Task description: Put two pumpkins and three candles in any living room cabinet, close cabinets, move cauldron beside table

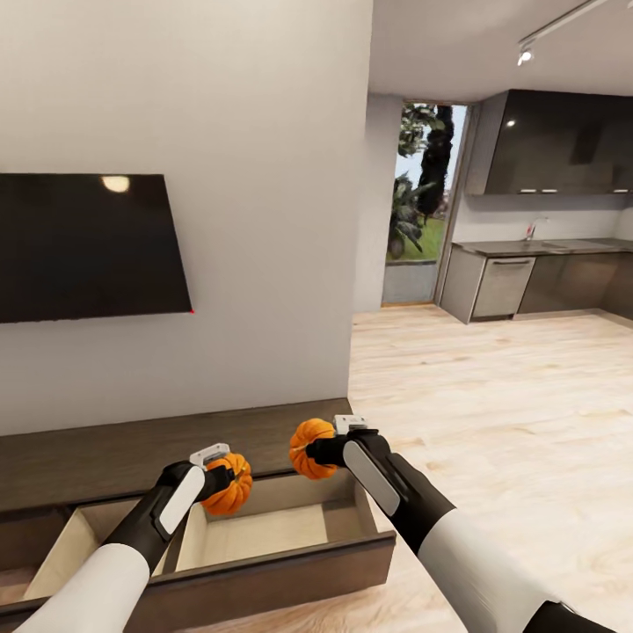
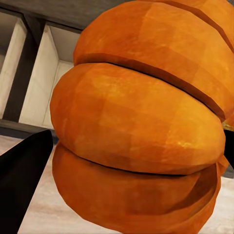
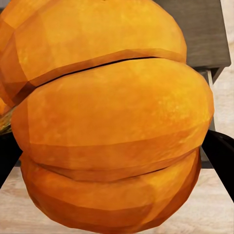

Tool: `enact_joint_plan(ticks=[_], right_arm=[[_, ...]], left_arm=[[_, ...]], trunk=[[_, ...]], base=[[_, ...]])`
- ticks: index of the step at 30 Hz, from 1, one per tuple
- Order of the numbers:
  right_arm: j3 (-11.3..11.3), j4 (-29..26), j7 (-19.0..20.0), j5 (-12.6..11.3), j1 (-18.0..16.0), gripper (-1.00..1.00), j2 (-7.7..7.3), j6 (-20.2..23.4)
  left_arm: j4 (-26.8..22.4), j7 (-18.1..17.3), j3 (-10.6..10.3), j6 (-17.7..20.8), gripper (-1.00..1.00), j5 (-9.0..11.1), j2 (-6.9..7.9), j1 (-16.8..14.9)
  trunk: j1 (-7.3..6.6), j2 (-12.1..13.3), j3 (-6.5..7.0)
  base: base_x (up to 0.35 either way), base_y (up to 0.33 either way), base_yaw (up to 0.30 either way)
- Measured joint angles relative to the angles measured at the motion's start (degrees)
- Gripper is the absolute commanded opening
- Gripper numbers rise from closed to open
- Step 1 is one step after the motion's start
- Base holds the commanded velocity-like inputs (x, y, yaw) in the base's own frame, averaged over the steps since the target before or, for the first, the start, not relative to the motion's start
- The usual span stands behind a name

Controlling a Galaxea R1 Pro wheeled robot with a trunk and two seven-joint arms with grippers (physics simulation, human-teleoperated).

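- Pumpkins, 2 of them, are both in our grip: the left pumpkin (image 1: 229, 484) sits low and left of centre in the head view, the right pumpkin (image 1: 311, 448) just above and to its right, near the middle of the lower frame.
- Our left gripper (image 1: 218, 479) has its fingers clenched on the left pumpkin; in the left wrist view that pumpkin (image 2: 141, 131) bulges across the frame with a dark finger (image 2: 22, 180) at the lower left edge.
- Our right gripper (image 1: 323, 450) is likewise clamped on the right pumpkin, which in the right wrist view (image 3: 112, 126) takes up nearly everything, with dark finger edges at both sides.
- Below the pumpkins, the cabinet (image 1: 132, 453) runs along the wall across the lower left of the head view, under the dark TV screen (image 1: 88, 246). 1 drawer (image 1: 264, 571) stands pulled open at the bottom centre, pale inside, and we see nothing lying in it; a second open compartment (image 1: 61, 549) shows to its left.
- Both pumpkins hang over that open drawer, apart from its floor and walls, so we judge neither is placed yet.
- By our reckoning the task is early: 0 of the 5 items look stowed, the 3 candles and the cauldron are yet to be dealt with, and the open drawers will need shutting afterwards.
- Next we would lower each pumpkin into the drawer and release it, taking care that the 2 arms do not crowd each other.
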Motion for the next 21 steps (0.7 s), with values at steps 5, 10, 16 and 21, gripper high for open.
enact_joint_plan(ticks=[5,10,16,21], right_arm=[[0.0,0.0,0.0,0.0,0.0,-1.0,0.04,0.1],[0.0,0.2,-0.2,-0.2,0.0,-1.0,0.03,0.7],[0.0,0.3,-0.3,-0.3,0.0,-1.0,-0.01,3.0],[0.0,0.3,-0.3,-2.3,0.0,-1.0,0.21,3.8]], left_arm=[[0.0,0.0,0.2,0.0,-1.0,0.0,0.13,0.0],[0.0,0.0,0.3,0.1,-1.0,0.0,0.14,0.0],[0.0,0.0,0.3,0.1,-1.0,0.0,0.08,0.0],[0.0,0.0,0.3,0.2,-1.0,0.0,0.06,0.0]], trunk=[[1.1,-2.0,-0.9],[2.2,-4.0,-1.8],[3.52,-6.4,-2.88],[4.62,-8.4,-3.78]], base=[[0.0,0.0,0.0],[0.0,0.0,0.0],[0.0,0.0,0.0],[0.0,0.0,0.0]])
